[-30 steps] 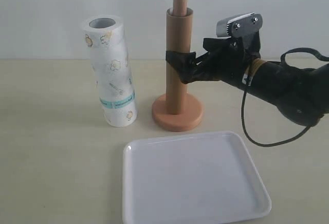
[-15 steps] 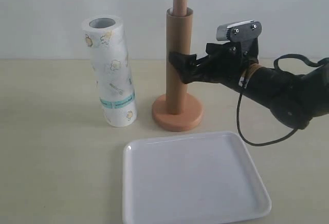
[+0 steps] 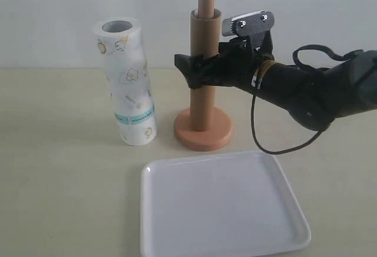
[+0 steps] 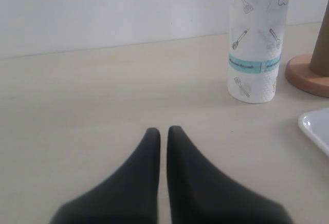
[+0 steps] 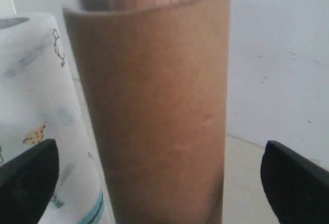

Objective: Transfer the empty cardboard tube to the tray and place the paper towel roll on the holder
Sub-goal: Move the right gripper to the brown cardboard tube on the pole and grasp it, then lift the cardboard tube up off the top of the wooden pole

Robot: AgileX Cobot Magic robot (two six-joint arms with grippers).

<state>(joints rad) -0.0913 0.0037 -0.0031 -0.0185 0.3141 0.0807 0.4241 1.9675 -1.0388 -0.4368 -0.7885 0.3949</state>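
Observation:
The empty cardboard tube (image 3: 204, 39) stands upright over the dowel of the wooden holder (image 3: 203, 132), whose rounded top pokes out above it. My right gripper (image 3: 197, 72) is open, with one finger on each side of the tube's middle and not pressing it. In the right wrist view the tube (image 5: 154, 106) stands between the two dark fingertips (image 5: 28, 180), with a gap on each side. The paper towel roll (image 3: 126, 80) stands upright left of the holder. The white tray (image 3: 221, 207) lies in front. My left gripper (image 4: 163, 131) is shut and empty above the table, away from the roll (image 4: 256, 44).
A black cable (image 3: 277, 145) hangs from the right arm above the table, just behind the tray's far right corner. The holder base (image 4: 308, 75) and a tray corner (image 4: 316, 126) show at the edge of the left wrist view.
My right gripper has moved left, from beside the tube to around it, fingers now on both sides. The tube, roll and tray have not moved.

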